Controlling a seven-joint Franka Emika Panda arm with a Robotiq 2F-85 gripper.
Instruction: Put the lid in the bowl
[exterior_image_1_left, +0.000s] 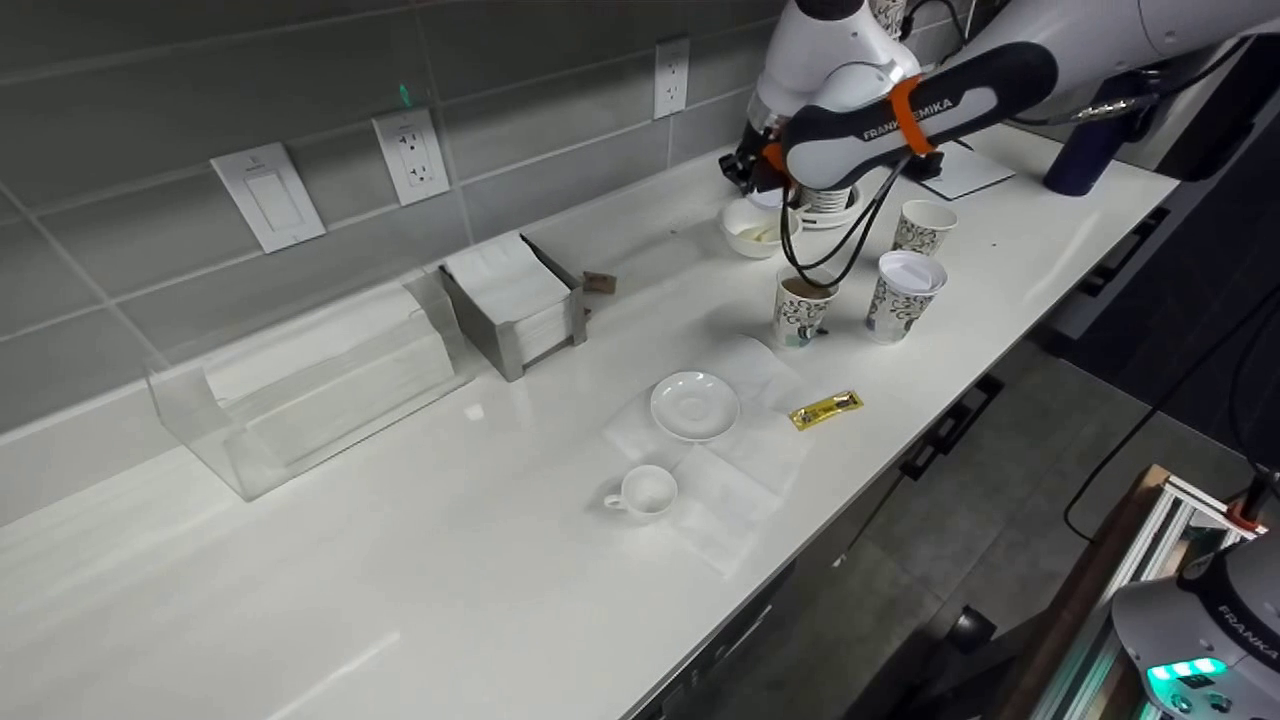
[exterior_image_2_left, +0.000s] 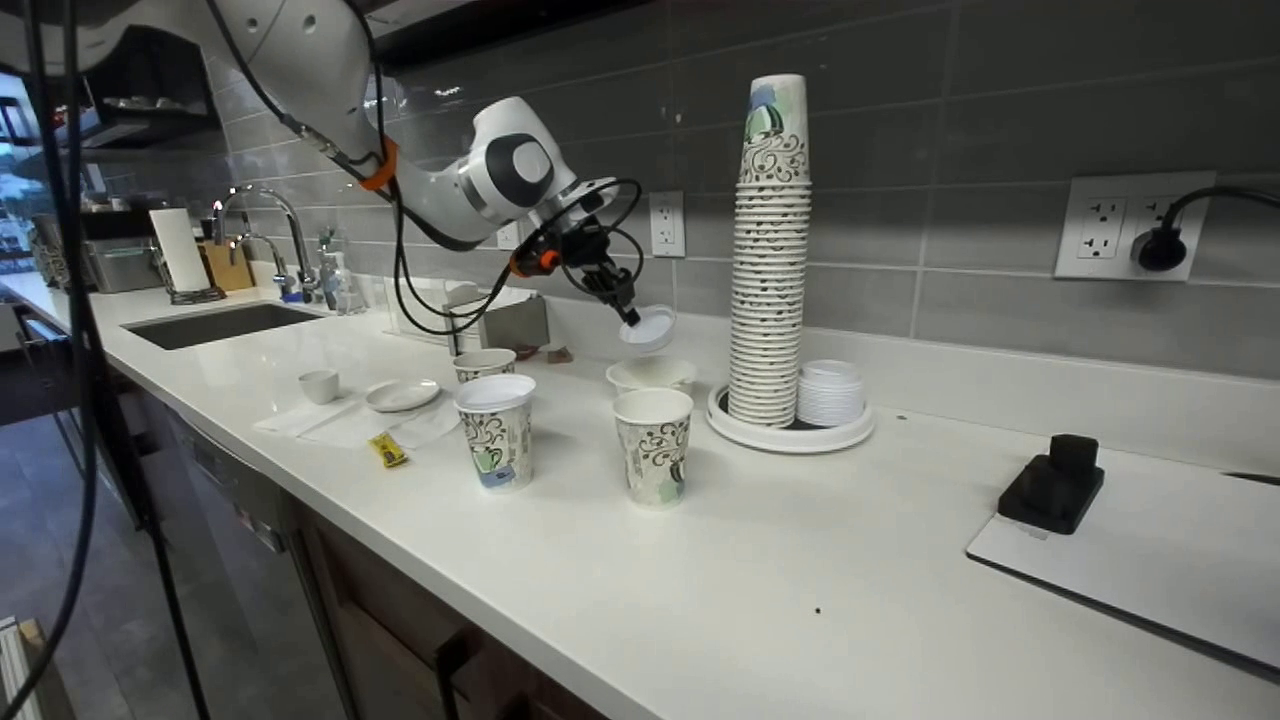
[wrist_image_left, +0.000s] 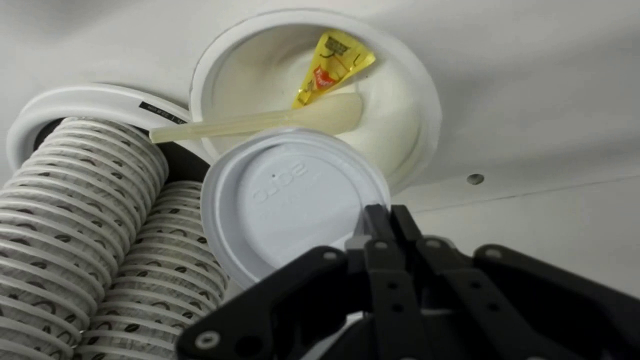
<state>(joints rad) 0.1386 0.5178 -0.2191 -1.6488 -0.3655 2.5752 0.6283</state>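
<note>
Up in mid-air, the gripper (wrist_image_left: 389, 212) pinches the lid (wrist_image_left: 292, 200) by its rim, probably to leave the rest free to drop. The lid hangs tilted above the bowl (wrist_image_left: 431, 110), not yet inside; a pale utensil (wrist_image_left: 257, 123) and yellow packet (wrist_image_left: 330, 70) resting there make me think it collects scraps.

White lid (wrist_image_left: 285, 200) and bowl (wrist_image_left: 400, 110) — black fingers (wrist_image_left: 377, 222) — swirl-patterned cups (exterior_image_2_left: 655, 450).

We count three unstacked paper cups (exterior_image_2_left: 655, 455), two yellow packets (exterior_image_1_left: 826, 410), one teacup (exterior_image_1_left: 648, 493), one saucer (exterior_image_1_left: 695, 405); wrist view: one lid (wrist_image_left: 295, 200), one bowl (wrist_image_left: 392, 115), 12 o'clock.
</note>
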